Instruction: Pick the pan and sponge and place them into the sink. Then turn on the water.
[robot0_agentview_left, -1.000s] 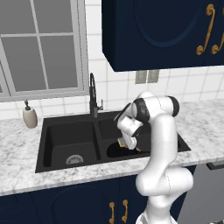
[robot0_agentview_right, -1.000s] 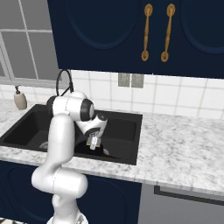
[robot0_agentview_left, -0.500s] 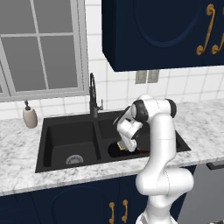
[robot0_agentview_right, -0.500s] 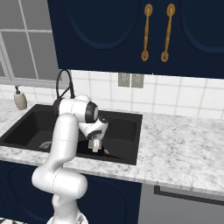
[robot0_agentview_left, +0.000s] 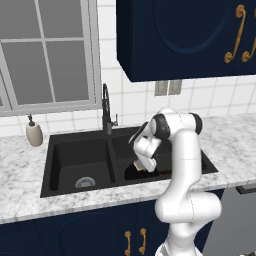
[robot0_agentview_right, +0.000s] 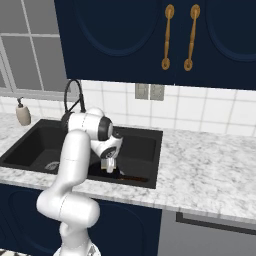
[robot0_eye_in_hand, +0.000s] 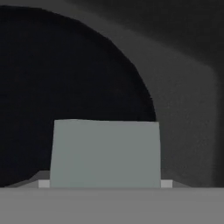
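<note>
While the white arm reaches down into the right bowl of the black sink (robot0_agentview_left: 60, 155), its fingers (robot0_agentview_left: 141, 166) are spread wide around the sponge (robot0_eye_in_hand: 105, 153), which sits between them with its grey-green top showing in the hand view and a bit of yellow showing in the left base view. Right under the fingers lies the round black pan (robot0_eye_in_hand: 57, 96) on the sink floor, with its brown handle (robot0_agentview_right: 134, 178) sticking out to one side. Behind the fingers stands the tall dark tap (robot0_agentview_left: 106, 109), and far off to the side on the worktop (robot0_agentview_left: 235, 135) is the soap bottle (robot0_agentview_left: 34, 133).
</note>
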